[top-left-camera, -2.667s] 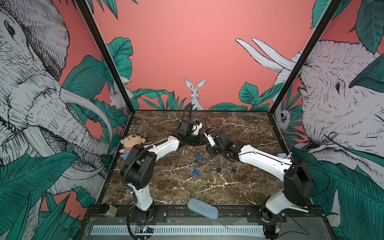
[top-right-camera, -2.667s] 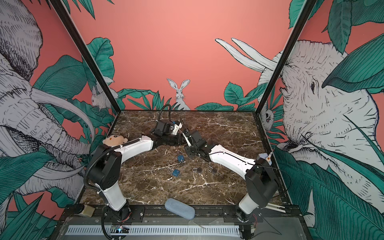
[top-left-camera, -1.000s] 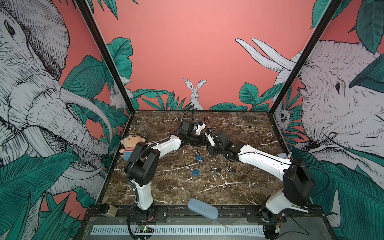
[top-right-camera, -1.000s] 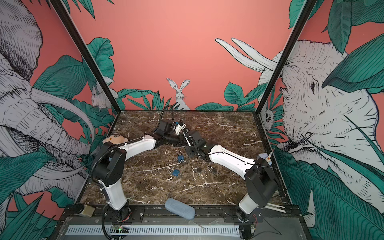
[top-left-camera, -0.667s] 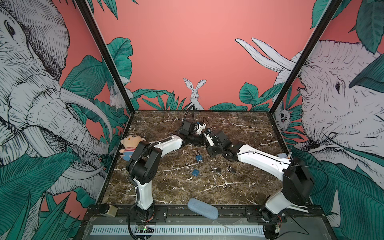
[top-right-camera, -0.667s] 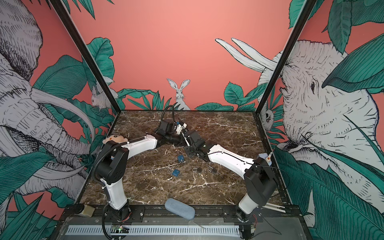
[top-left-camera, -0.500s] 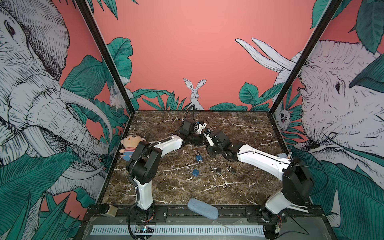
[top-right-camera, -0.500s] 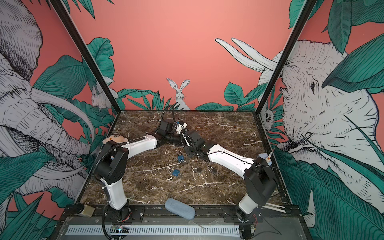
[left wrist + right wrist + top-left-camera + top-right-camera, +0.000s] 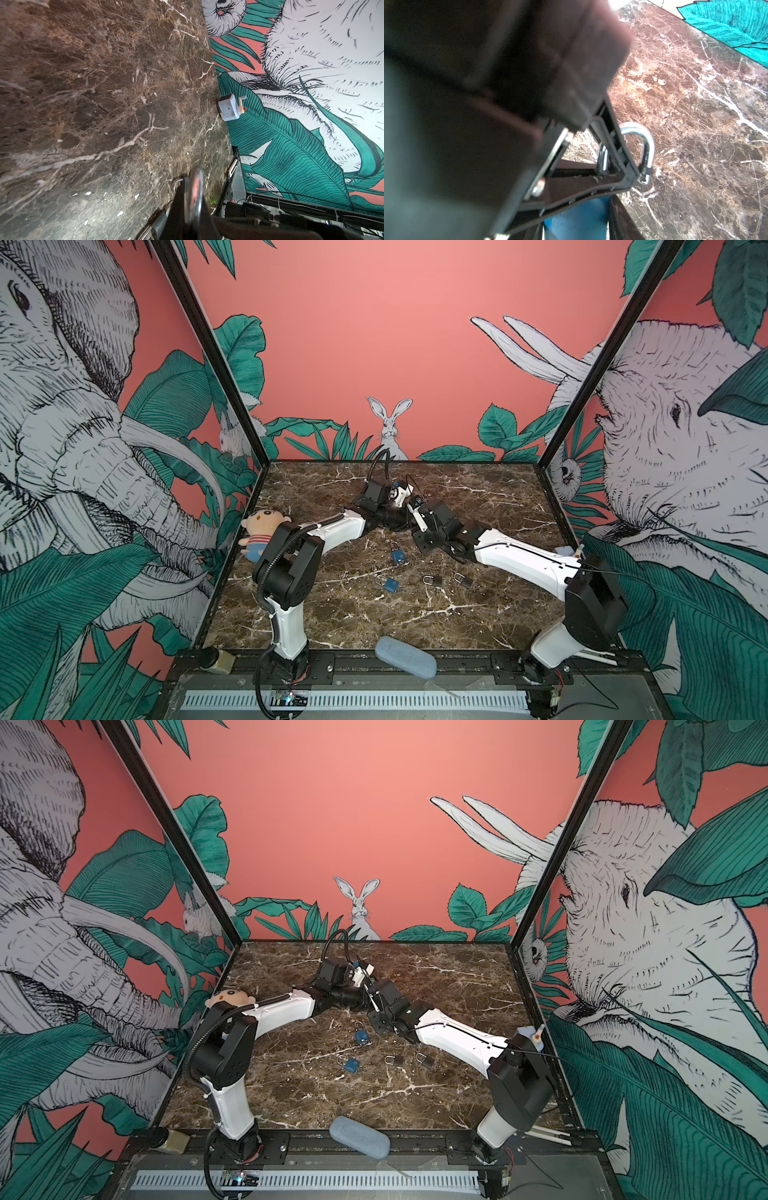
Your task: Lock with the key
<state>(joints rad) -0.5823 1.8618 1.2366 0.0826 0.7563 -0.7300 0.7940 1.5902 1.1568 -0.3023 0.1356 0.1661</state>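
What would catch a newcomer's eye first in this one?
The two arms meet at the back middle of the marble table: the right gripper holds a blue padlock whose silver shackle looks open, and the left gripper is closed close by. Next come four loose padlocks lying nearer the front, and a stuffed doll at the table's left edge.

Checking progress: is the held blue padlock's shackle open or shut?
Open: the shackle has its notched tip free of the blue padlock body.
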